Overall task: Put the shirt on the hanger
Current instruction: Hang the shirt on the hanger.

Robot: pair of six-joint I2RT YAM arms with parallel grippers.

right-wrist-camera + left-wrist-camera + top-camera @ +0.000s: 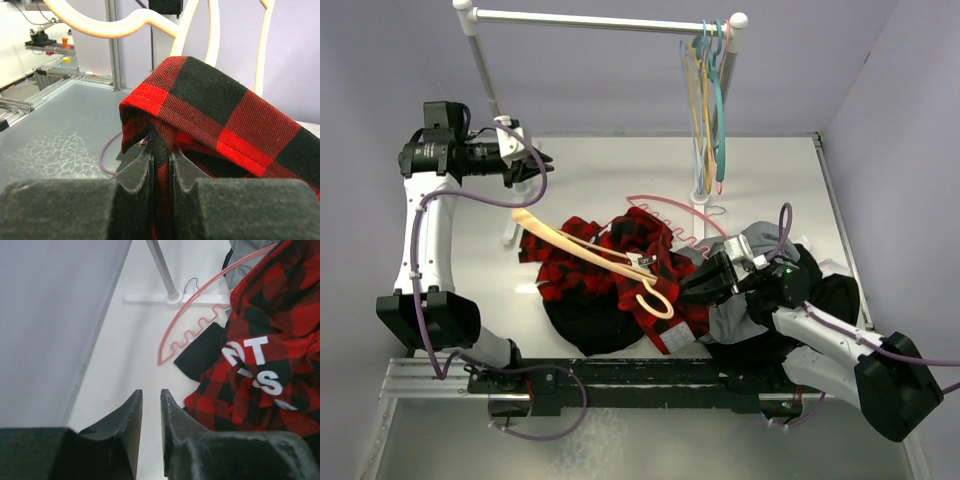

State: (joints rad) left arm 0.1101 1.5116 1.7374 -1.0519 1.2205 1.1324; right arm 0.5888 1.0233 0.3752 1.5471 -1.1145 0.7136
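Shirt [610, 262] lies crumpled mid-table. Hanger [565, 238] rests diagonally across it, hook toward the near edge. Right gripper [692, 283] meets the shirt's right edge, beside a grey garment [728, 318]. Left gripper [532, 162] hangs raised, well apart, by the rack [600, 20] pole. Pink hanger [665, 212] lies behind the shirt

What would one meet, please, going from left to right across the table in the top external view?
left hand → hanger → right hand
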